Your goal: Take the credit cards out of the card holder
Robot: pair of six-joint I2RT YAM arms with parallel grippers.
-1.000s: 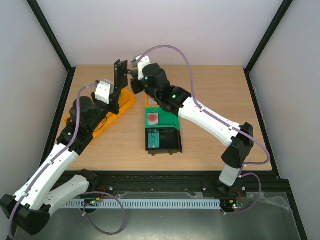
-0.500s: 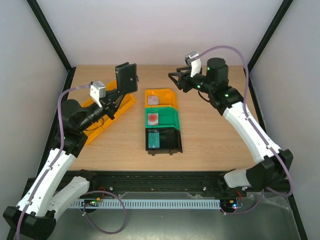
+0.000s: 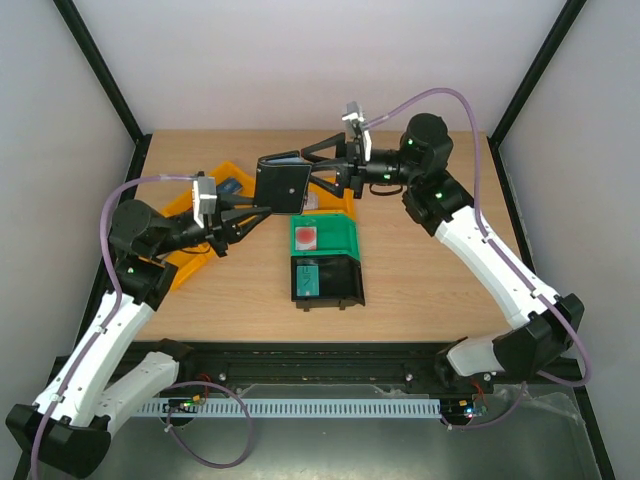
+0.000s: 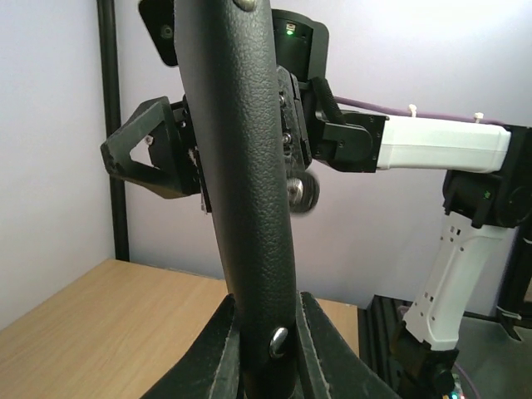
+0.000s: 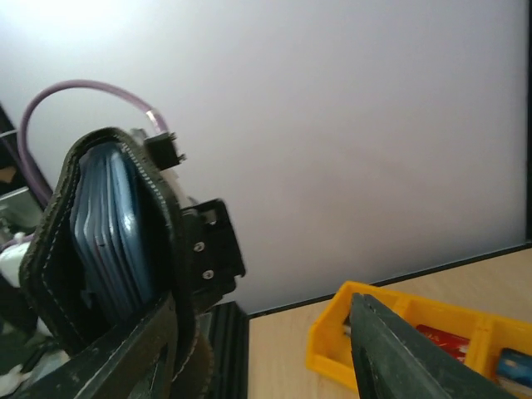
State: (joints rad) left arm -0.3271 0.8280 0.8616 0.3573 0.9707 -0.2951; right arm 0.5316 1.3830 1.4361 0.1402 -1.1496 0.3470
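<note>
The card holder (image 3: pixel 283 186), a black wallet, hangs in the air over the middle of the table, with my left gripper (image 3: pixel 262 207) shut on its lower end. In the left wrist view its black spine (image 4: pixel 249 208) rises between my left gripper (image 4: pixel 268 332) fingers. My right gripper (image 3: pixel 315 168) stands open right behind the wallet's far edge. In the right wrist view the card holder (image 5: pixel 108 241) shows its blue-grey lining by the left finger of my right gripper (image 5: pixel 266 349); whether they touch is unclear. A red packet lies in the long yellow bin (image 5: pixel 374 328).
A long yellow bin (image 3: pixel 190 255) lies slanted at the left under my left arm. A small yellow bin (image 3: pixel 346 205), a green bin (image 3: pixel 335 240) with a pale red-spotted card (image 3: pixel 305 236) and a black bin (image 3: pixel 340 285) with a teal card (image 3: pixel 306 278) form a column.
My left arm carried the card holder right and toward the table's middle. My right arm swung away to the right, then came back to the wallet, its jaws opening.
</note>
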